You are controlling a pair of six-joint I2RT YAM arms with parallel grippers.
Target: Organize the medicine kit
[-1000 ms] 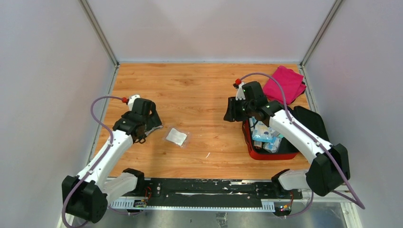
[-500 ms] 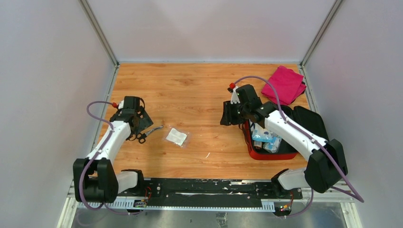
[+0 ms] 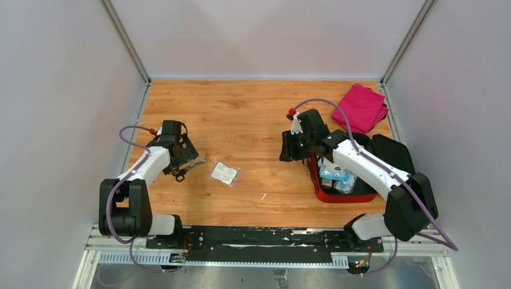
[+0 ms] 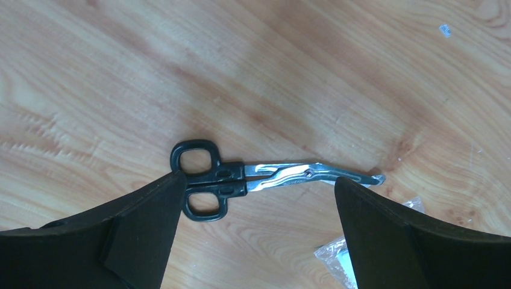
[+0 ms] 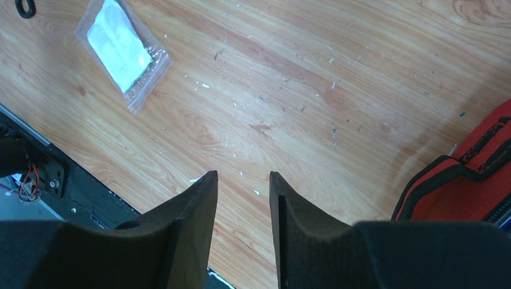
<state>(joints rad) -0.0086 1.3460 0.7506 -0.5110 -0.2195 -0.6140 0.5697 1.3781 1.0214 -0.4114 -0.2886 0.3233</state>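
Since a second ago your left gripper has come down over the scissors. The right gripper has edged slightly lower, and the kit has not moved.

You have one kit: a red soft zip case, rounded-square, lying open with its black-lined lid tipped to the right. Light blue packets (image 3: 337, 171) fill its tray; how many cannot be told.

Your right gripper (image 5: 242, 176) hangs just off the kit's left edge over bare wood, its jaws parted narrowly with nothing between them.

One flat clear plastic sachet (image 3: 223, 173) with a white pad inside lies well to the kit's left.

Further left still is one pair of scissors (image 4: 283, 177), with black loop handles and angled metal blades, the tip pointing back toward the kit.

Your left gripper (image 4: 257, 183) hovers over the scissors, spread fully wide and holding nothing. Whether a finger touches the handles cannot be told.

One magenta folded cloth (image 3: 361, 107) sits behind the kit, near its lid, on the wooden table (image 3: 241, 114).
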